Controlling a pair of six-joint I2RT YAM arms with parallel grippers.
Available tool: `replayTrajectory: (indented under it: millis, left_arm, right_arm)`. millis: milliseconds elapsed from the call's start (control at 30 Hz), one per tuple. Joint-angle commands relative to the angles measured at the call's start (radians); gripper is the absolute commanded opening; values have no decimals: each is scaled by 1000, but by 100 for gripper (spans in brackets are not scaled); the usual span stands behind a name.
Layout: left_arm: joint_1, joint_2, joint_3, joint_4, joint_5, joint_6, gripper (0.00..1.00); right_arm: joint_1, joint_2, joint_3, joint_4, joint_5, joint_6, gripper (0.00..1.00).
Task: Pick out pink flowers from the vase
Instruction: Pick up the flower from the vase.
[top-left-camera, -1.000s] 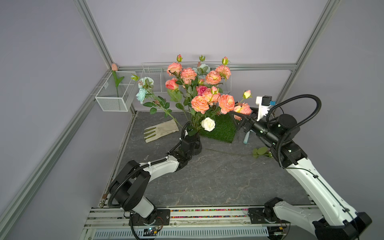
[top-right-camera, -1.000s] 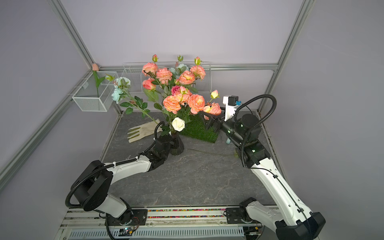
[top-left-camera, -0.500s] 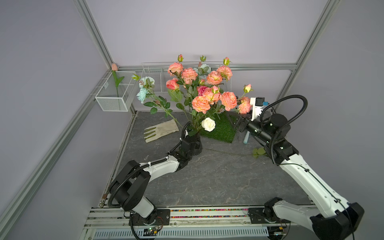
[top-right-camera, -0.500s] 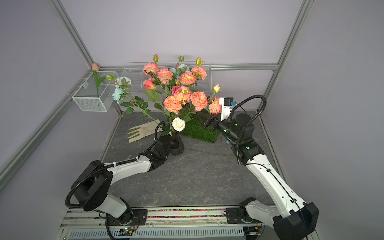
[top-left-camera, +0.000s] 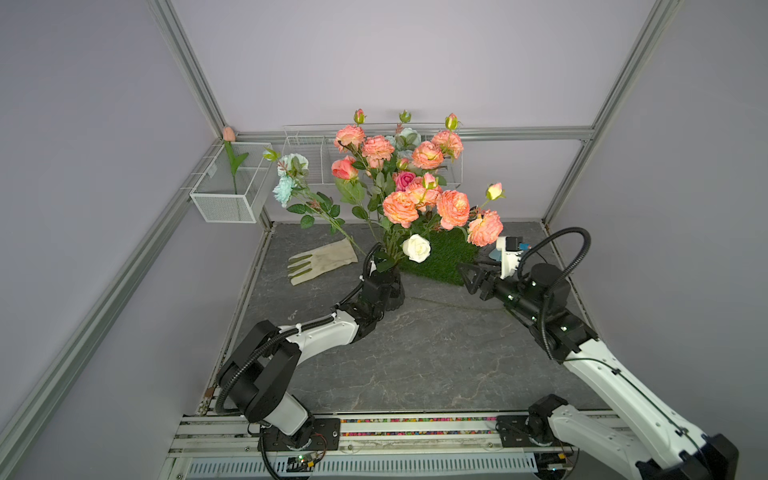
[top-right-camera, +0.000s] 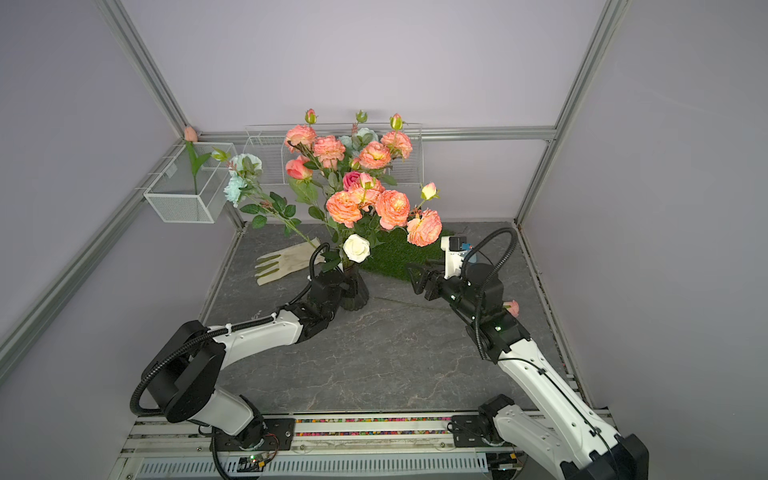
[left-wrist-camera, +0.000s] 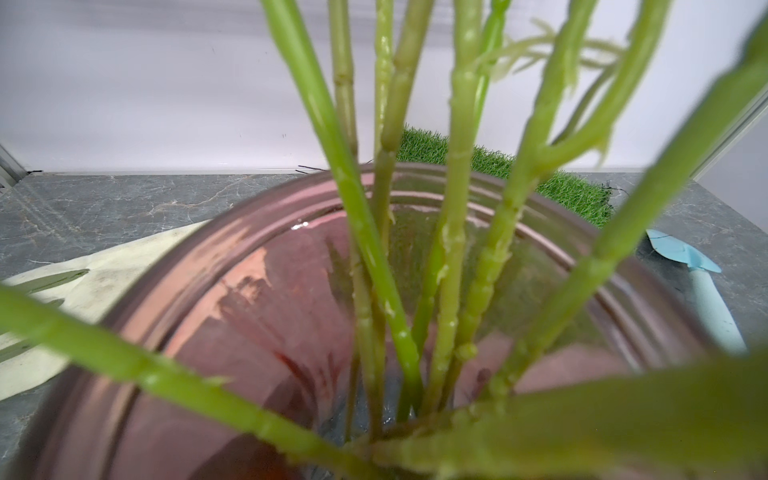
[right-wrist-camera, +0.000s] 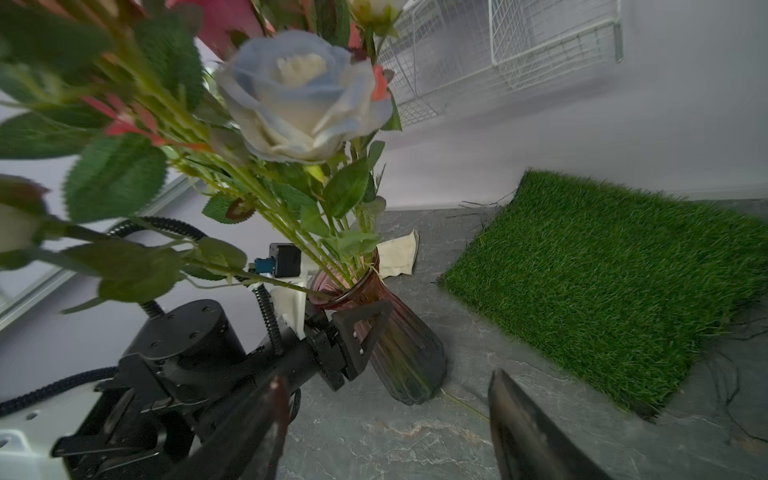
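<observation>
Grey slab (top-left-camera: 415, 365), ribbed vase (top-right-camera: 355, 296) — pink flowers (top-left-camera: 453, 208) inside

In both top views the left gripper (top-right-camera: 343, 286) sits behind its own wrist at centre frame, fingertips out of sight, and it covers part of the vase (top-right-camera: 357, 297). Right of centre, a pink bloom (top-right-camera: 512, 307) shows only half, behind the right arm, whose elbow the bottom edge cuts off. The left wrist view blurs the stems (left-wrist-camera: 453, 249); the right gripper (right-wrist-camera: 386, 378) runs out of its own view
</observation>
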Motion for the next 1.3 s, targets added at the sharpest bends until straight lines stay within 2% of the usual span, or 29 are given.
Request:
replayTrajectory:
  millis: [0,267,467,667,867,933,1100,1267]
  left_arm:
    - [-21,32,-7,-129,87,-86,0]
    - [-21,27,-13,-142,79,-81,0]
    - [-20,28,-15,-142,81,-81,0]
    - [-22,22,-12,-142,83,-81,0]
    - [-21,20,-6,-147,81,-79,0]
    - [-20,22,-6,-146,80,-81,0]
    - [-20,35,0,-144,88,-86,0]
    - [-21,34,1,-147,87,-86,0]
  right_arm:
    - [23,121,61,196,-86,62,72]
    - [57,412,261,417,-188,179,66]
    - [85,475,319,430,-202,196,62]
    - [114,464,324,348,-161,151,61]
    - [122,336,233,136,35,34,64]
    - [121,308,210,92,63,5,64]
    - [146,273,180,56,26,-38,61]
    - [190,302,207,67,-30,-54,57]
